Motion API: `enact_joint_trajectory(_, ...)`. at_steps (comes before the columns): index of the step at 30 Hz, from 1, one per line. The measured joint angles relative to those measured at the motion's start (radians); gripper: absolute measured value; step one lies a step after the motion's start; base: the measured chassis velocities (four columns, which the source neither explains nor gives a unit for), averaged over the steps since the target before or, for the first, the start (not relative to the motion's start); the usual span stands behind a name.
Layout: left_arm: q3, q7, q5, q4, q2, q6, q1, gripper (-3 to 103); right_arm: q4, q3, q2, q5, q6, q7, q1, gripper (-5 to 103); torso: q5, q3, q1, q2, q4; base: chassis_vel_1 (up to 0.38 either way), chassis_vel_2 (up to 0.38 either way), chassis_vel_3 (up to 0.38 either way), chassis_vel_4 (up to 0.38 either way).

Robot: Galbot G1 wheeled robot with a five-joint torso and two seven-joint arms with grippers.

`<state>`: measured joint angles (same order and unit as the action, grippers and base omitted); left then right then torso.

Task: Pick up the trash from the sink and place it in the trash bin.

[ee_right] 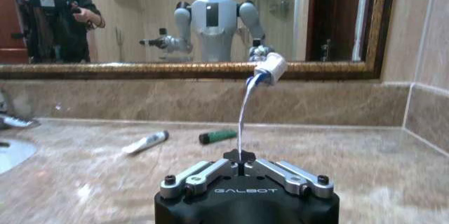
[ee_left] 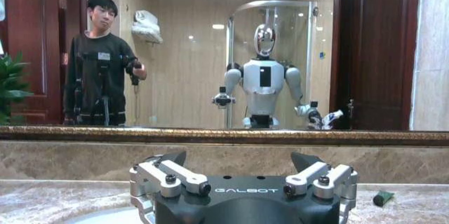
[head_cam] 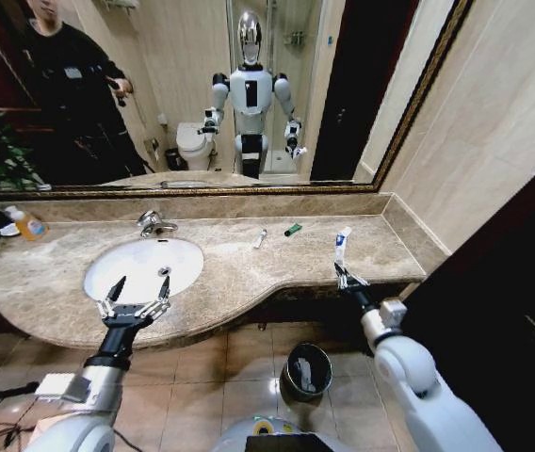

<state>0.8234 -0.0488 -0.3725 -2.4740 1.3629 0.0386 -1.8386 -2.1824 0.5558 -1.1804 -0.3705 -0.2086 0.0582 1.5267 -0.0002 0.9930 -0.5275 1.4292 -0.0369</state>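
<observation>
1. Right gripper is at the front edge of the surface near its right end, its fingers closed on the flat end of a white tube that stands upright with its cap on top.
2. Left gripper hangs over the front rim of the sink, fingers spread wide with nothing between them.
3. Behind the held tube, toward the back edge, lie a smaller white tube and a short green piece, close together but not touching.
4. At the sink's back rim is a chrome tap.
5. An orange-labelled bottle stands near the surface's back left corner.
6. On the floor below the front edge sits the black bin; something pale lies inside it, too unclear to name.
7. Printing on the held tube is too small to read.
8. A mirror above the back edge reflects the robot and a person standing off to the left.
</observation>
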Motion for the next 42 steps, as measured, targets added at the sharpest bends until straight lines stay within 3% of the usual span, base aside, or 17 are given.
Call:
enact_joint_trajectory(5, 0.0, 0.0, 0.0, 0.0, 0.0, 0.0, 0.0, 100, 0.032, -0.004, -0.085, 0.107, 0.09, -0.072, 0.121, 0, 0.0002, 0.0, 0.0, 0.0, 0.0001, 0.0, 0.0, 0.0, 0.0)
enact_joint_trajectory(15, 0.0, 0.0, 0.0, 0.0, 0.0, 0.0, 0.0, 100, 0.159, -0.032, -0.2, 0.262, 0.243, -0.128, 0.218, 0, 0.0002, 0.0, 0.0, 0.0, 0.0001, 0.0, 0.0, 0.0, 0.0)
enact_joint_trajectory(42, 0.0, 0.0, 0.0, 0.0, 0.0, 0.0, 0.0, 100, 0.561, -0.079, -0.235, 0.341, 0.385, -0.107, 0.12, 0, 0.0003, 0.0, 0.0, 0.0, 0.0001, 0.0, 0.0, 0.0, 0.0)
